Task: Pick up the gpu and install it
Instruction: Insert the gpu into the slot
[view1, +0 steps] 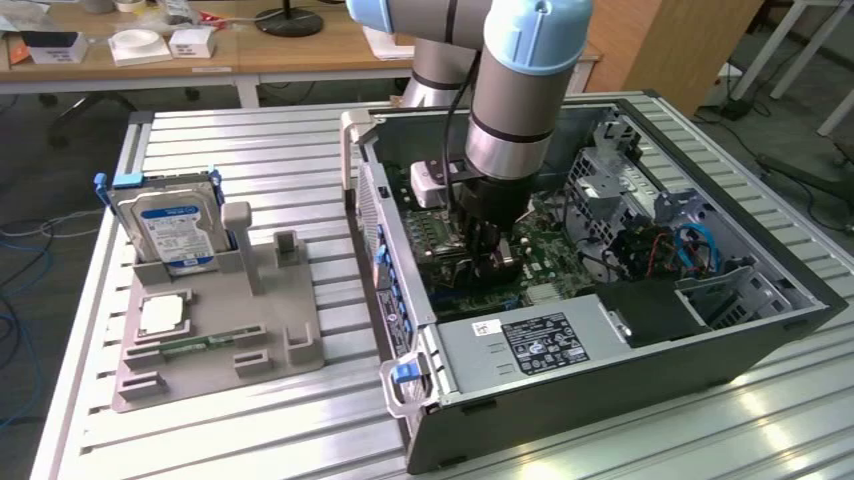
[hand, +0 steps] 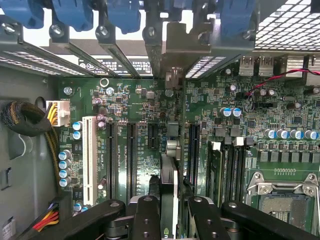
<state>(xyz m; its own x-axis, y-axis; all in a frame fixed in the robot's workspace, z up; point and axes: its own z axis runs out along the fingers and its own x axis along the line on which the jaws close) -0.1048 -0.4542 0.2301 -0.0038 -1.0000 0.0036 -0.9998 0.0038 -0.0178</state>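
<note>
A ribbed aluminium surface (view1: 240, 150) fills the foreground, catching glare near its front corner. Behind it stand wooden desks (view1: 287, 55) littered with small white boxes (view1: 140, 45), a brown wooden cabinet (view1: 674, 45), and grey floor (view1: 40, 185) with loose cables.

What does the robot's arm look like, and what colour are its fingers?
The arm is a thick, round silver-grey tube with light blue caps at its joints and a black band near the wrist. A black cable runs down beside it. The gripper is black, with chunky jointed fingers held together by round pins.
</note>
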